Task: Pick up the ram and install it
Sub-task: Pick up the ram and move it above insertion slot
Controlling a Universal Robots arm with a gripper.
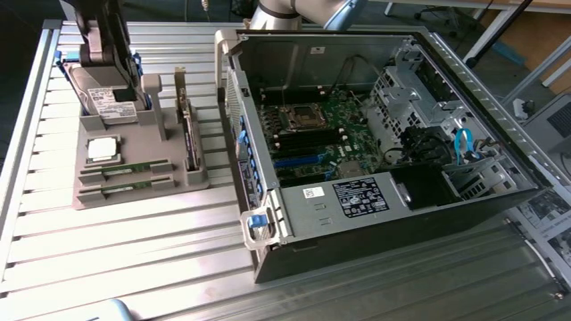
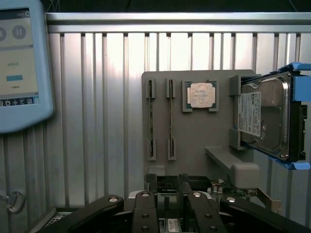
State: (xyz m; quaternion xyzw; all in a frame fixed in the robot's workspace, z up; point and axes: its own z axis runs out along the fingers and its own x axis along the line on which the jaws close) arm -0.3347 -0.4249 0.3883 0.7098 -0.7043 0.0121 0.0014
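Two ram sticks (image 1: 125, 168) stand on edge in the slots of a grey holder tray (image 1: 134, 144) on the exterior view's left; they are thin green strips, side by side. The wrist view looks down on the same ram sticks (image 2: 151, 119) from well above. My gripper (image 2: 167, 188) hangs high over the tray's edge, close to the expansion card (image 2: 194, 187). Its two black fingers (image 2: 146, 208) stand apart, open, with nothing between them. It touches neither stick. A grey link of the arm (image 1: 295, 10) crosses behind the computer case.
The tray also holds a hard drive (image 2: 262, 119) with blue rails, a square silver processor (image 2: 200, 94) and the upright expansion card (image 1: 187, 137). An open computer case (image 1: 446, 207) with its motherboard (image 1: 312, 134) lies on the exterior view's right. A tablet (image 2: 19, 63) and the computer case flank the tray.
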